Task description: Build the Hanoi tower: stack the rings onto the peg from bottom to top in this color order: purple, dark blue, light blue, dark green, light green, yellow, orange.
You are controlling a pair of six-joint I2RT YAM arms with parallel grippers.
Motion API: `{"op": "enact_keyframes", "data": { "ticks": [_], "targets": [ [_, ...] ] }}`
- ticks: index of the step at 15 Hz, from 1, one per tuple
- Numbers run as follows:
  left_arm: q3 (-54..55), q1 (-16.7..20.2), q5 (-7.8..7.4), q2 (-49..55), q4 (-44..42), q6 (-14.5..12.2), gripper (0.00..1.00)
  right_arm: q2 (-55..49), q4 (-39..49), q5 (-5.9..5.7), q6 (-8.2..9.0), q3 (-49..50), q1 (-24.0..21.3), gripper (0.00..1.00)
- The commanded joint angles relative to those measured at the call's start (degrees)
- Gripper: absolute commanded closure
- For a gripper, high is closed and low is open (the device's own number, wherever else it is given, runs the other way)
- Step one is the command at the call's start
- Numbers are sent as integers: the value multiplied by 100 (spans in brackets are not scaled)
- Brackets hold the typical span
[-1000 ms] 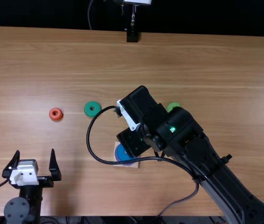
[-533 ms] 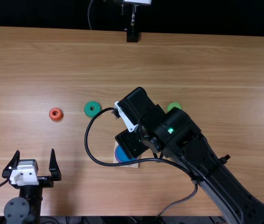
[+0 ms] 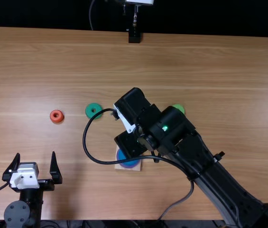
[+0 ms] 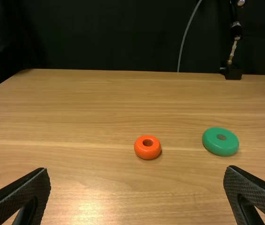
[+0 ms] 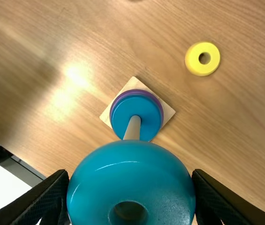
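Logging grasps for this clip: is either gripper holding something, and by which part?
The right gripper holds the light blue ring by opposite sides of its outer rim. The left gripper is open and holds nothing.

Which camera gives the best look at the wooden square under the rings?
The right wrist view: it looks down on the wooden square, showing three corners around the purple ring. The top view shows its near edge, the right arm hiding much of the rest.
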State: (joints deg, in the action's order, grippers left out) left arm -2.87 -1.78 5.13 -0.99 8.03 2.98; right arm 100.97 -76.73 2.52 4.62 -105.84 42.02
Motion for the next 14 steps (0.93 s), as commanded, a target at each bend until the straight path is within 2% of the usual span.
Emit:
{"op": "enact_keyframes", "data": {
  "ticks": [1,14],
  "targets": [
    [287,20,4,99,83,-66,0,72,10,22,55,-200,184,100],
    [287,20,15,99,83,-66,0,353,178,22,55,-209,228,100]
  ]
}}
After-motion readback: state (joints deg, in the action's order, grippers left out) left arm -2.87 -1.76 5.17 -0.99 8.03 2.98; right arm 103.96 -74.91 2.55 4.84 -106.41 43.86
